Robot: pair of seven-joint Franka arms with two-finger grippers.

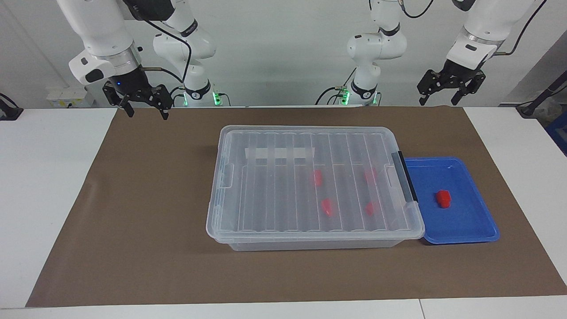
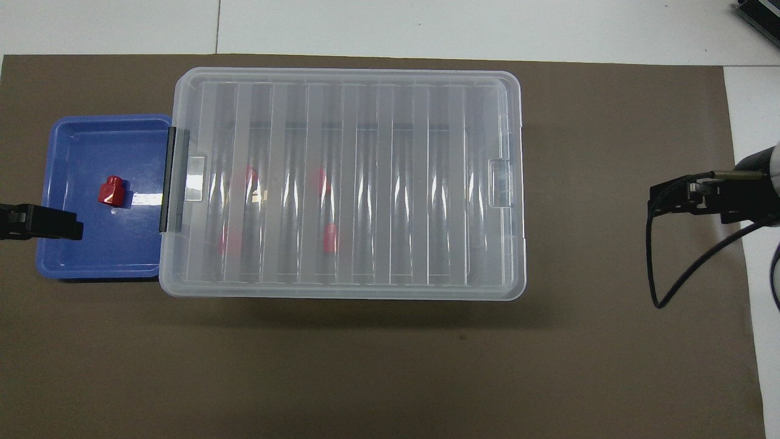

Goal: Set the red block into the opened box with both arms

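Both arms wait raised over the middle of the desk's depth, neither touching anything.

Left gripper: hangs from a forearm that slopes down from the upper corner of the facing view, wrist bent so the fingers point down. It is over the brown mat, about midway across the mat's depth and toward the left arm's end. Jaws stand wide apart, nothing between them. In the overhead view only its black tip shows, over the rim of the blue tray.

Right gripper: same posture at the right arm's end, fingers down, tilted slightly, over the mat, about midway across its depth. Jaws wide, nothing held. A black cable loops off its wrist.

The box sits mid-desk on the mat, long axis running along the desk. Its ribbed clear lid lies flat on top, closed. The dark grey handle bar is on the end facing the left arm's side.

Blue tray: butts against the handle end of the box, toward the left arm's end of the desk.

The red block lies in the tray, roughly central, clear of the tray walls.

Four more red blocks show blurred through the lid, inside the box, in the half by the handle.
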